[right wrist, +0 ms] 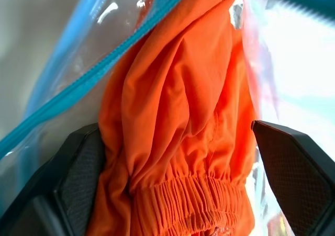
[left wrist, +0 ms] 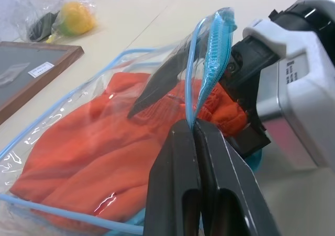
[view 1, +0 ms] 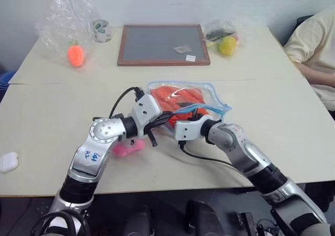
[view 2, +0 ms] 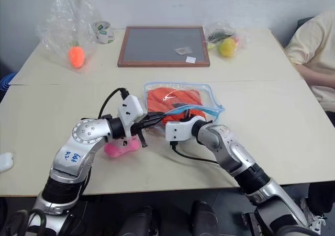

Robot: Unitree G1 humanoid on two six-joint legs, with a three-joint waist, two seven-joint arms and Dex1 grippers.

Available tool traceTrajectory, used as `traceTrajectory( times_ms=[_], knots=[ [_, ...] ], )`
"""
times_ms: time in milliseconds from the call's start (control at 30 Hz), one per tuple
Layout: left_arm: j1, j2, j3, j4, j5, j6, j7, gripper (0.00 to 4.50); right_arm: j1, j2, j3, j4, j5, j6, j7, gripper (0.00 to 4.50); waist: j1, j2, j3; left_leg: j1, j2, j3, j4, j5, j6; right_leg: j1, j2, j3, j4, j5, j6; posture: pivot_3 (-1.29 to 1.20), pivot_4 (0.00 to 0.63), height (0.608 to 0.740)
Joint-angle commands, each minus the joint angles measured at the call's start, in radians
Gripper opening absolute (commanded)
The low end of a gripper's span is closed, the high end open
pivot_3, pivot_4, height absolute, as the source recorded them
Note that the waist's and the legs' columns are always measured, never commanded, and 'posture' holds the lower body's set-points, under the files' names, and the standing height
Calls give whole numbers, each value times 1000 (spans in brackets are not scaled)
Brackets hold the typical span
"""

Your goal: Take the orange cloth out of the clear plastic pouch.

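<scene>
Orange cloth (right wrist: 178, 115) sits between the wide-open right tool (right wrist: 172, 183); left tool (left wrist: 196, 136) pinches pouch (left wrist: 209, 53) trim.

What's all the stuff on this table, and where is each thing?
orange cloth: one, orange-red, inside the pouch at mid-table
clear plastic pouch: one, transparent with blue trim, mid-table
pink plush toy: one, pink, under the left arm
framed board: one, grey with brown frame, far middle
carrot toy: one, orange, in a crinkled bag, far left
yellow toy: one, in a crinkled bag, far right
tape roll: one, far left
white case: one, near left edge
person: one, pale shirt, seated right
left gripper: shut on the pouch's edge
right gripper: open around the cloth
</scene>
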Motion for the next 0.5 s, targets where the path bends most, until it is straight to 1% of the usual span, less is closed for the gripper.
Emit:
traceTrajectory(
  times_ms=[33,233,300,333,367,500],
  knots=[
    [-19,-3,17,-31,-25,-8,6,0,29,-5,20,144,-52,12,-9,3534,1,-1,0,0,0,0,0,0,0,0,0,0,0,0,0,0,150,740],
    [-18,-9,26,-33,-44,8,20,0,31,3,16,204,-43,-20,-7,1426,1,-1,-1,0,0,-1,0,0,0,0,-1,0,0,0,0,0,150,740],
    [-18,-20,35,-35,-59,20,29,0,36,3,13,205,-34,-30,2,725,1,-1,-1,0,-1,-1,0,0,0,1,-1,0,0,0,0,0,150,740],
    [-22,-34,48,-35,-78,38,40,0,39,3,12,200,-30,-33,8,299,1,-1,-1,0,-1,-1,0,0,0,1,-1,0,0,0,0,0,150,740],
    [-30,-49,62,-34,-98,58,53,0,40,1,12,194,-31,-41,12,31,1,-1,-1,0,-1,-1,0,0,0,1,-1,0,0,0,0,0,150,740],
    [-64,-112,104,-22,-150,133,112,0,31,-17,21,164,-51,-86,27,31,3,-2,-1,0,-1,-2,0,0,0,1,-1,-1,-1,0,0,0,150,740]
  ],
)
